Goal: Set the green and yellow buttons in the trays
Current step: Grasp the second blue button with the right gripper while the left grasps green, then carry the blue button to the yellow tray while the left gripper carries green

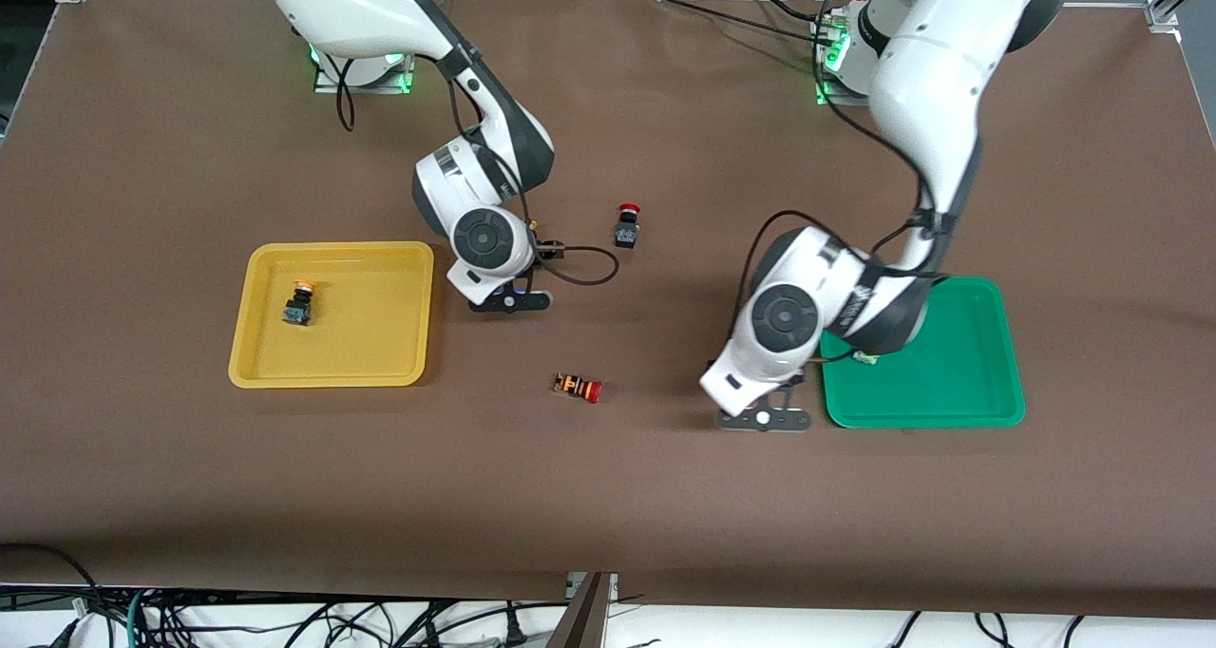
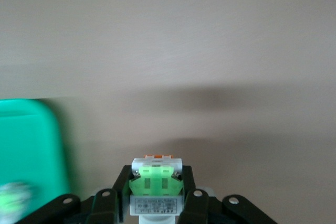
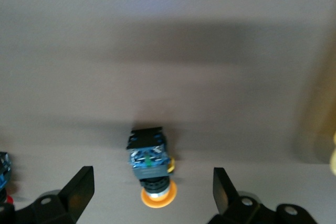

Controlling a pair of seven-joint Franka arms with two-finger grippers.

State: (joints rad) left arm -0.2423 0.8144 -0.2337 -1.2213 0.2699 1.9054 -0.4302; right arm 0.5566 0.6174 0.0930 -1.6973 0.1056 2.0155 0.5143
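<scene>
My left gripper (image 1: 760,409) is over the brown table beside the green tray (image 1: 950,391), on the side toward the right arm's end. In the left wrist view it (image 2: 156,176) is shut on a whitish-grey switch with a green face (image 2: 156,183). A second green button (image 1: 863,356) lies in the green tray, blurred in the left wrist view (image 2: 13,200). My right gripper (image 1: 503,298) is beside the yellow tray (image 1: 332,368). It (image 3: 151,181) is open, astride a black switch with a yellow-orange cap (image 3: 151,167) lying on the table. Another yellow button (image 1: 301,304) lies in the yellow tray.
A black switch with a red cap (image 1: 627,225) stands mid-table, nearer the robots' bases. An orange-bodied switch with a red cap (image 1: 578,387) lies between the two trays, nearer the front camera. The green tray's corner (image 2: 26,145) and the yellow tray's edge (image 3: 320,124) show in the wrist views.
</scene>
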